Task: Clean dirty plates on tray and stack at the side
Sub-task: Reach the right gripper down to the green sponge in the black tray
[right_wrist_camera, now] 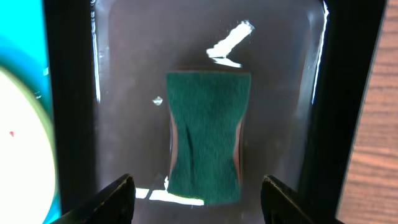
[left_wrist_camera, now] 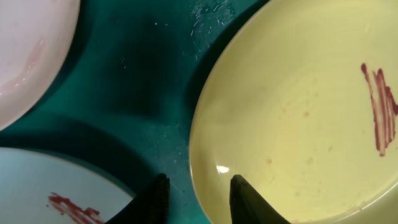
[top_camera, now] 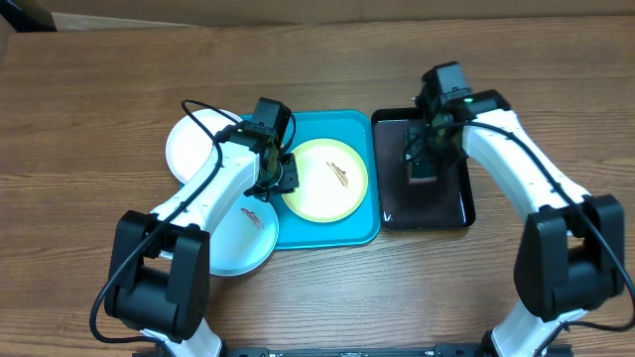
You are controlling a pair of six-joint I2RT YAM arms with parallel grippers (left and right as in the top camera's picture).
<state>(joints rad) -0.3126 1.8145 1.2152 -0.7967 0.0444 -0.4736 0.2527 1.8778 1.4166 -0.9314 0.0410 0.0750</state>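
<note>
From overhead we count three plates, two trays and two arms on the wooden table [top_camera: 99, 99]. The turquoise tray [top_camera: 327, 124] sits mid-table and holds one plate, the yellow-green plate [top_camera: 313, 198], which is marked by a brown-red smear [top_camera: 341, 176]. The white plate [top_camera: 189, 149] and the pale blue plate [top_camera: 243, 246], also smeared, lie to the tray's left. The left arm [top_camera: 213, 188] crosses above both and hides where they meet the tray. The left pincer [top_camera: 283, 177] hangs over the tray's left edge, beside the yellow-green plate. Just right of the turquoise tray lies the black tray [top_camera: 456, 213]. The right pincer [top_camera: 422, 164] hovers over it and covers most of its contents.

In the left wrist view, the left pincer's fingers [left_wrist_camera: 158, 202] stand a little apart, unclosed. One is above the tray floor and one above the yellow-green plate, with that plate's rim in the gap. We cannot tell whether either finger touches it. Parts of all three plates show, with turquoise between them.

In the right wrist view, one green sponge [right_wrist_camera: 205, 137] lies flat in the black tray among bright reflections. The right pincer's fingers are spread wide, flanking the sponge's near end without touching it and gripping nothing. At the left edge we see a sliver of the yellow-green plate and a strip of turquoise tray.
</note>
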